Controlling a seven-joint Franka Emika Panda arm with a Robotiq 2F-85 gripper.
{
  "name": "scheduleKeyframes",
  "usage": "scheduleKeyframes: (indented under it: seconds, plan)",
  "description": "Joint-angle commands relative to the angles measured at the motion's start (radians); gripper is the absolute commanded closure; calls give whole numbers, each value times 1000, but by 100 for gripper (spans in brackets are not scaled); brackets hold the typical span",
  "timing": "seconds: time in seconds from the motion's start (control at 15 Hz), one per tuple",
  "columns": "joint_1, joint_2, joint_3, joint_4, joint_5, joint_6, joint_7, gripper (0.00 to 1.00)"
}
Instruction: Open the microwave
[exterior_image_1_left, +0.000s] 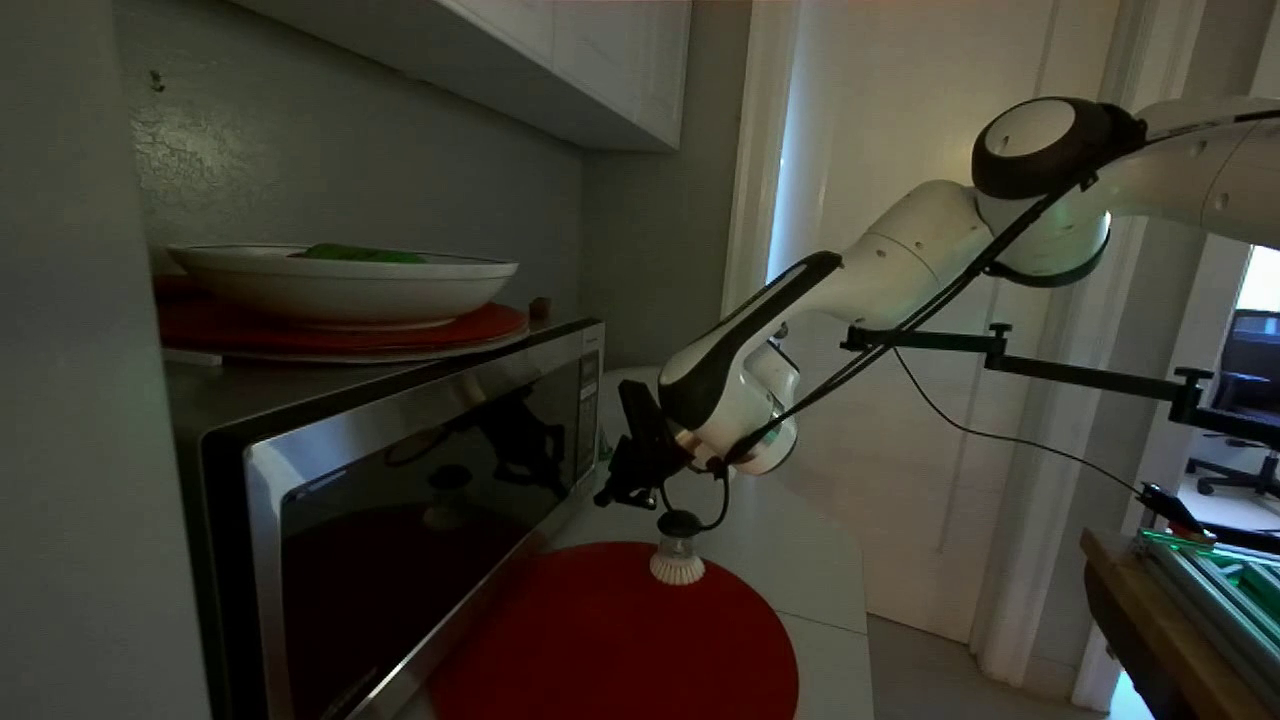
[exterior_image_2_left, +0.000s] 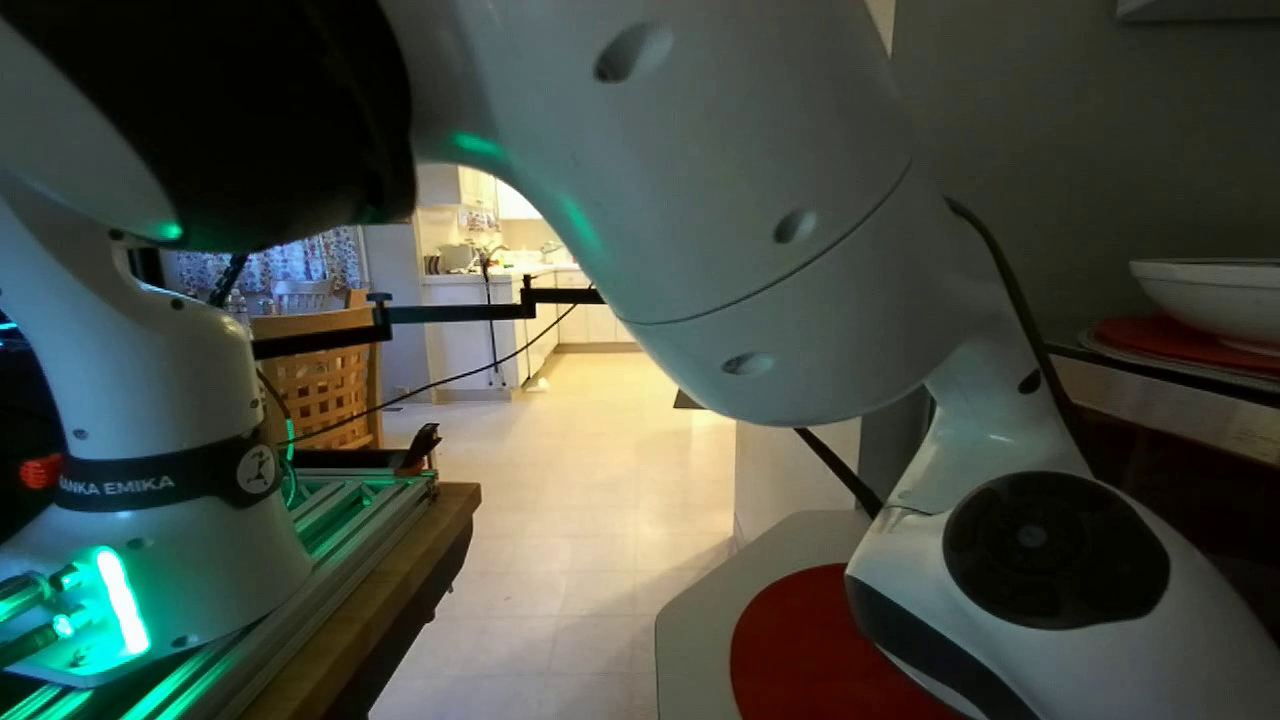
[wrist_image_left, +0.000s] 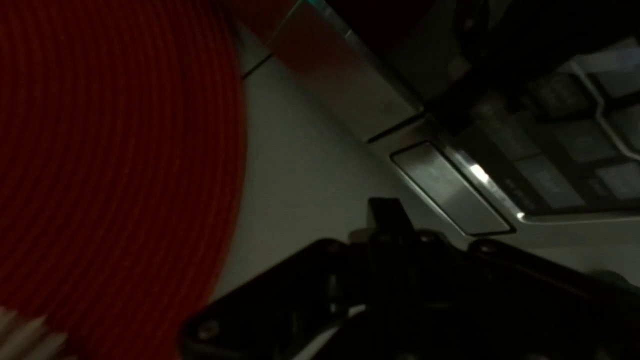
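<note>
Microwave (exterior_image_1_left: 400, 500): on worktop (exterior_image_1_left: 825, 590), door (exterior_image_1_left: 370, 560) closed
Tool (wrist_image_left: 386, 215): clenched, nothing held; near likely release button (wrist_image_left: 452, 190), contact unclear
Button risk: off-centre push could skid off, no pop
Door risk: swinging out may knock brush (exterior_image_1_left: 678, 560) standing on red mat (exterior_image_1_left: 620, 640)

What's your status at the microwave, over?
Gripper shut, close to the silver button in the wrist view. Microwave door closed. Brush on the red mat out front, possibly in the swing path.
</note>
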Motion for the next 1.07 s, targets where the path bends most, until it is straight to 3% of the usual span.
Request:
scheduleKeyframes:
  seconds: [0.0,1.0]
  plan:
    - [-37,26,36,-21,-36,33,-17,100]
    - [-165,127,144,-63,-200,142,-37,100]
